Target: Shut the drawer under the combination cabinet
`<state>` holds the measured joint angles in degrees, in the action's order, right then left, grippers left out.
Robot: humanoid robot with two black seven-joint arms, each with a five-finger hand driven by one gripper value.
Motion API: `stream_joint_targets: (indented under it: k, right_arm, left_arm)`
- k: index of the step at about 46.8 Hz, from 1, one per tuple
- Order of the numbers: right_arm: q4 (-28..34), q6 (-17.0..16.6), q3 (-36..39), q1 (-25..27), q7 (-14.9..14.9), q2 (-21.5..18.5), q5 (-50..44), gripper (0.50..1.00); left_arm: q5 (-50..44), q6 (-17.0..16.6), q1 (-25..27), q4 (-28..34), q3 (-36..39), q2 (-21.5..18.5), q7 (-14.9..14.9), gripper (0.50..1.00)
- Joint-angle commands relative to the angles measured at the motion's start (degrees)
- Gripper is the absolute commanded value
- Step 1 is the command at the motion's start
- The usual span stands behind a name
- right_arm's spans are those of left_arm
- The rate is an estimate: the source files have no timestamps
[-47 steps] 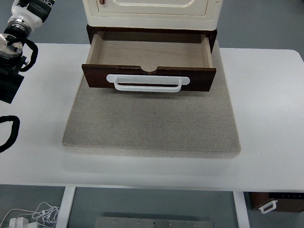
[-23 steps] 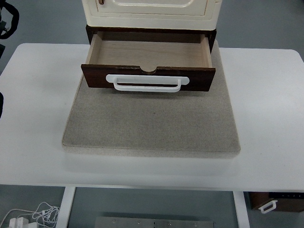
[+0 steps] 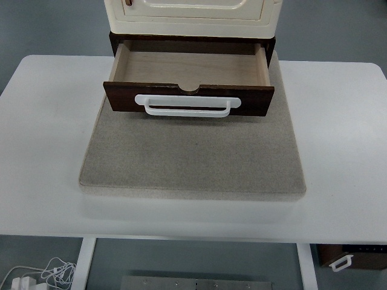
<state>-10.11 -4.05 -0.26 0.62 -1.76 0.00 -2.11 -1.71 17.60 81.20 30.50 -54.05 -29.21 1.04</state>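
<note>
Drawer [image 3: 188,81] under cabinet [image 3: 192,15]: pulled out, empty, white handle [image 3: 187,104] facing me for pushing. My hands out of view; fingers' state unknown.

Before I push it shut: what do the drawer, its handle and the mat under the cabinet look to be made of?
Drawer: apparently wood, dark brown smooth front, pale inside with faint grain. Handle: probably plastic, plain white and slightly glossy. Mat: looks like felt or similar fabric, grey-beige, matte and fuzzy.

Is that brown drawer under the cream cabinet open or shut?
Open. The dark brown wooden drawer juts from under the cream cabinet, showing its bare, empty inside.
</note>
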Motion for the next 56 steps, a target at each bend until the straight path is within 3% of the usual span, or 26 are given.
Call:
stream_joint_targets:
  k: [1, 15, 24, 43, 56]
  right_arm:
    - [-0.08, 0.01, 0.0, -0.01, 0.0, 0.0, 0.0, 0.952]
    - [0.01, 0.01, 0.0, -0.01, 0.0, 0.0, 0.0, 0.952]
    - [-0.08, 0.01, 0.0, 0.08, 0.0, 0.0, -0.09, 0.952]
    - [0.01, 0.01, 0.0, -0.01, 0.0, 0.0, -0.09, 0.952]
    - [0.01, -0.08, 0.0, -0.01, 0.0, 0.0, 0.0, 0.952]
  left_arm:
    - [0.22, -0.11, -0.08, 4.55, 0.0, -1.55, 0.01, 0.996]
    - [5.83, -0.02, 0.27, 19.58, 0.09, -3.84, -0.34, 0.996]
    - [12.08, -0.28, 0.36, 33.29, 4.21, -4.1, -0.52, 0.996]
    - [13.49, -0.81, 1.32, 49.38, 13.09, -4.28, -1.92, 0.996]
    - [15.95, 0.51, 1.32, 56.15, 20.82, -3.92, -7.55, 0.996]
